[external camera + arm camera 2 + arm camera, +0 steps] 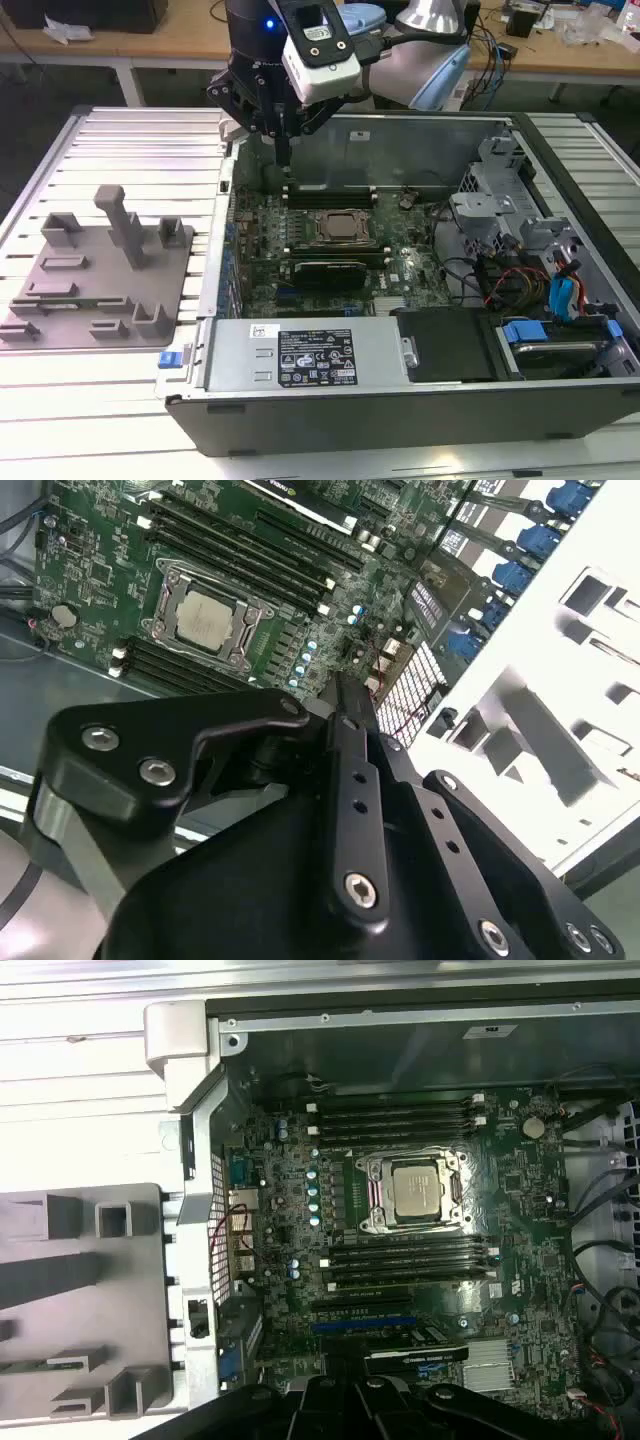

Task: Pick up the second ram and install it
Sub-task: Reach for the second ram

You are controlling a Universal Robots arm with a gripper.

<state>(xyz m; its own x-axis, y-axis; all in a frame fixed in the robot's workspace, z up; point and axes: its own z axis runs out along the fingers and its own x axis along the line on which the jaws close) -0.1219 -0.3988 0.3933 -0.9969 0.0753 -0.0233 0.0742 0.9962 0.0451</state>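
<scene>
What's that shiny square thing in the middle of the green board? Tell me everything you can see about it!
That is the processor. Its top is a flat square of dull silver metal. A metal frame sits round its edges and holds it lying flat on the green motherboard, inside the open computer case. Long dark memory slots run in rows on two opposite sides of it. Nothing covers or touches its top.

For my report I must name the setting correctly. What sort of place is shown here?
Probably a robotics lab or test bench: an open computer case lies on a slotted metal table under a robot arm, a grey fixture plate beside it, and desks with cables behind.
</scene>
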